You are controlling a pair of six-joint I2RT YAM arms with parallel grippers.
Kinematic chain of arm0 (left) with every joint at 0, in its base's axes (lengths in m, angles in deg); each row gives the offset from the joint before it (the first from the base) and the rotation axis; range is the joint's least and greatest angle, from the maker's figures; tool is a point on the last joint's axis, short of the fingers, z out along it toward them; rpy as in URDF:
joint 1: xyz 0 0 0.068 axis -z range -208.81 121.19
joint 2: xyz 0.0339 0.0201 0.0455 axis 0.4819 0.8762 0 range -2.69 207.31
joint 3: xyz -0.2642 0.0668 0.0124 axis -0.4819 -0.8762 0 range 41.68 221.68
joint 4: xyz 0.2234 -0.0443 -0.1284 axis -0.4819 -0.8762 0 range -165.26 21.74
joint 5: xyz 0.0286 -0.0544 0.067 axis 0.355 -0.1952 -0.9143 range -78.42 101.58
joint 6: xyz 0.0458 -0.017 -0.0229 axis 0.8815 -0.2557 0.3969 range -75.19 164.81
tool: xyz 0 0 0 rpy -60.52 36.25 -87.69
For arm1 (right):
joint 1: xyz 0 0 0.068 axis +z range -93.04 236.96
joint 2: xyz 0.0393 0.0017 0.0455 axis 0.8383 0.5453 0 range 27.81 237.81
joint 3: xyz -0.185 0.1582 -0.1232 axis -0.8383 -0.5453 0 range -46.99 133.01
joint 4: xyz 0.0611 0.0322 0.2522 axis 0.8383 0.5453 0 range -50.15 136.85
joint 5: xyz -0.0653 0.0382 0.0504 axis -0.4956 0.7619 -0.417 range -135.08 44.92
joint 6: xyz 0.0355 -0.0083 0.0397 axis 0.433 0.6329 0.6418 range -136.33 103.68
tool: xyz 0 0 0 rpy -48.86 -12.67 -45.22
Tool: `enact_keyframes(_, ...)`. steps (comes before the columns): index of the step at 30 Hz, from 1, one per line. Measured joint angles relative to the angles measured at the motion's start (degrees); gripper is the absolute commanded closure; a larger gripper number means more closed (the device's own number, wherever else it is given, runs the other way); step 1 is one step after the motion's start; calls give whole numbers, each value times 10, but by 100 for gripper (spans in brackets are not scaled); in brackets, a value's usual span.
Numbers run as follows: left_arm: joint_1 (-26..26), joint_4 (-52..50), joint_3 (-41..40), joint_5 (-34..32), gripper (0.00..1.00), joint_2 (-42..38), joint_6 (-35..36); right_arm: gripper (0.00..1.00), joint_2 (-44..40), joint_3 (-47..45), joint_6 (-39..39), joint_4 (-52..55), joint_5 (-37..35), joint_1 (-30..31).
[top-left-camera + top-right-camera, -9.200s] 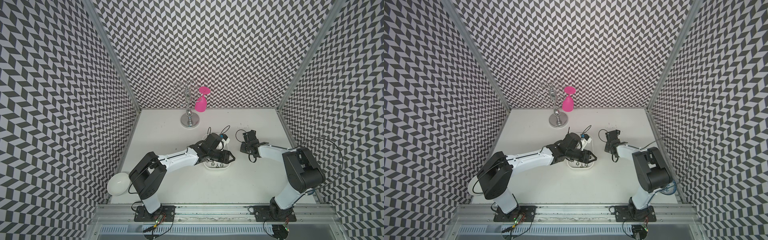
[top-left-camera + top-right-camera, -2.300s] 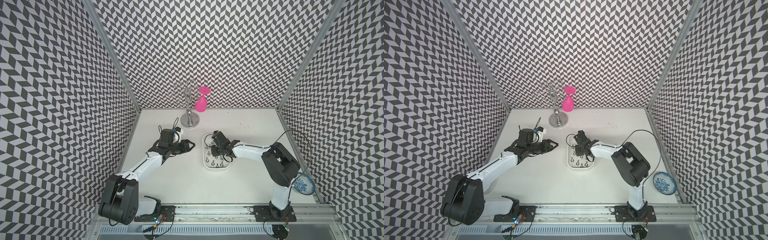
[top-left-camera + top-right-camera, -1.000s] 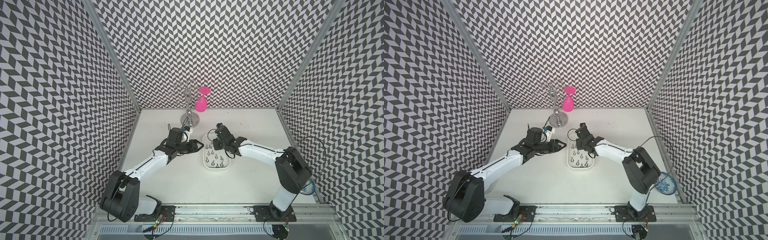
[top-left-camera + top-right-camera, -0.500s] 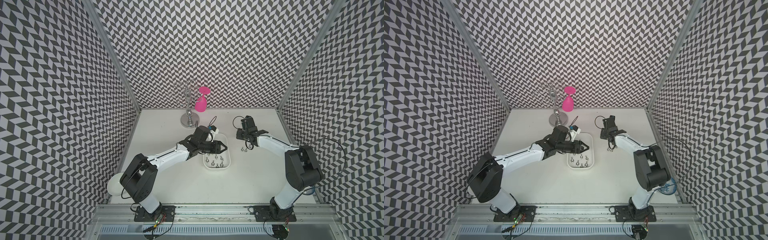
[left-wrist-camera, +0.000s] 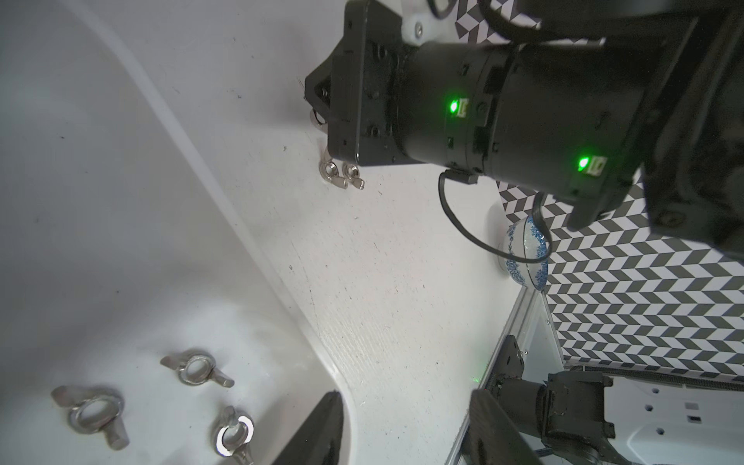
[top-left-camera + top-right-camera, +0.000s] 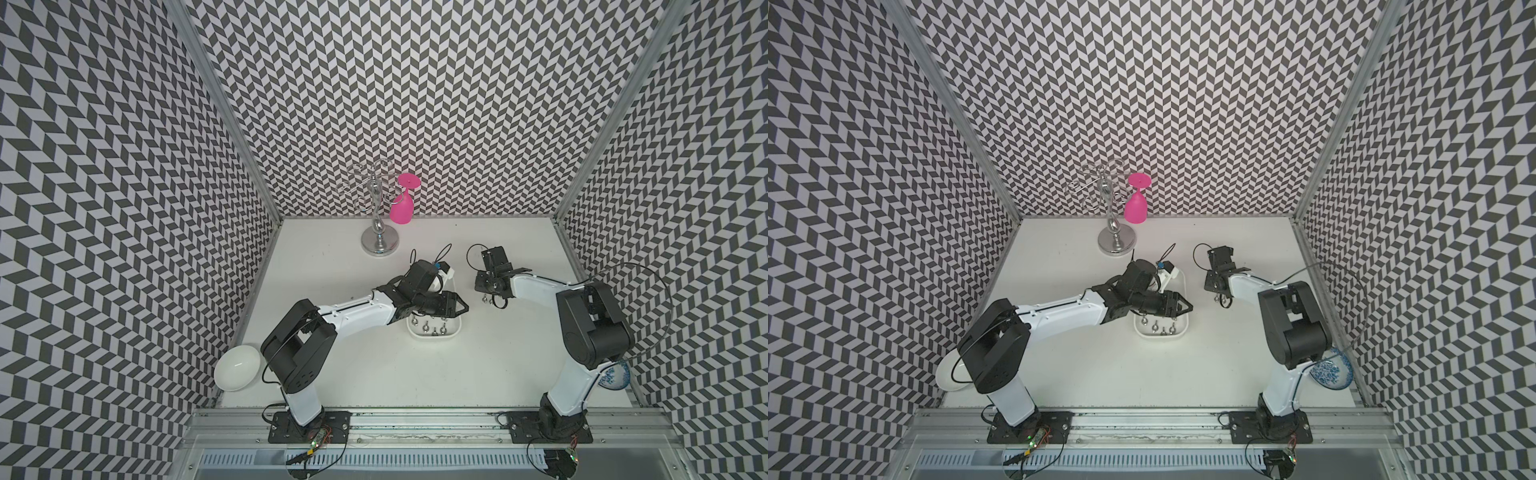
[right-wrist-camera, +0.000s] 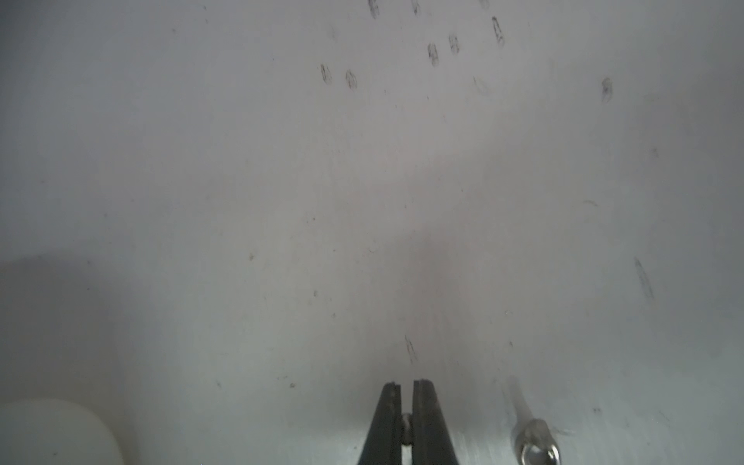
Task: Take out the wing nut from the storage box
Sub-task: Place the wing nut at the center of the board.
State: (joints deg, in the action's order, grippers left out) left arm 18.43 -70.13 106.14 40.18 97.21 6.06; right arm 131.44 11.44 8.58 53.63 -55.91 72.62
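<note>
White storage box (image 6: 434, 337) lies with long axis toward the back wall (image 6: 415, 104).

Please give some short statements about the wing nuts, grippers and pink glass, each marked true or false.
Wing nuts lie in the storage box. True.
The left gripper holds a wing nut. False: its jaws are open and empty.
The right gripper is shut on a small metal piece. True.
The pink glass stands on the table. False: it hangs upside down from the silver rack.
No wing nut lies outside the box. False: two loose nuts lie on the table.
</note>
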Motion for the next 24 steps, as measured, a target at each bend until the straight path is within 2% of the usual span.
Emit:
enact_keyframes(11, 0, 5, -1, 0, 46, 0, 1, 100, 7, -13, 2, -32, -1, -11)
enact_keyframes(20, 0, 5, -4, 0, 46, 0, 2, 79, 10, -13, 2, -37, 1, -12)
enact_keyframes(24, 0, 5, -6, -4, 46, -2, 5, 75, 10, -9, 1, -31, 2, -12)
